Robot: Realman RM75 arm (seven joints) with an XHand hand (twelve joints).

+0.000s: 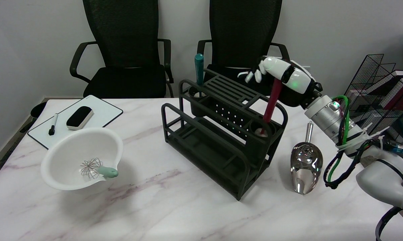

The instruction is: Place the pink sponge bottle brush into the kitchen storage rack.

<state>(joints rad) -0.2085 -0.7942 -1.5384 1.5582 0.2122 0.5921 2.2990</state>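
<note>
Marble-patterned table (174,201) before two black office chairs (127,67).

A white marble-patterned table (174,207) with faint pink veining is seen. On it, near the middle, a black kitchen storage rack (221,134) is stood. To its right, a shiny metal scoop (305,165) is laid, its handle pointed away. At the front left, a white bowl (82,157) is set, tilted. Behind the bowl, at the table's far left corner, a small whiteboard (101,117) is laid flat, partly overhanging the table's back edge.
</note>
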